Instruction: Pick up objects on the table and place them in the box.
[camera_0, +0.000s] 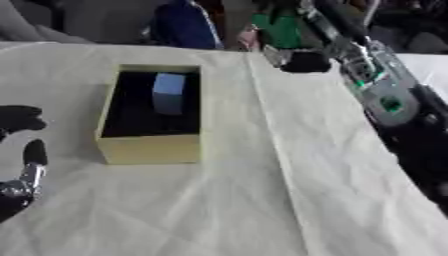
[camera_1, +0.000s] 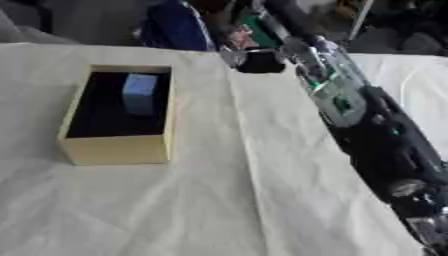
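**Box and block on the cloth**

An open, pale yellow box (camera_0: 149, 149) with a dark inside is seen standing on the white cloth, left of the middle. A light blue block (camera_0: 169, 92) is seen inside it, tilted, toward the far right part of the dark interior. No lid is seen on the box. The box's near wall is turned toward the camera.

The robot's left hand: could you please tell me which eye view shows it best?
The left eye view: the black robot hand shows at the lower left edge, fingers pointing right, beside the yellow cardboard box. The right eye view does not show it.
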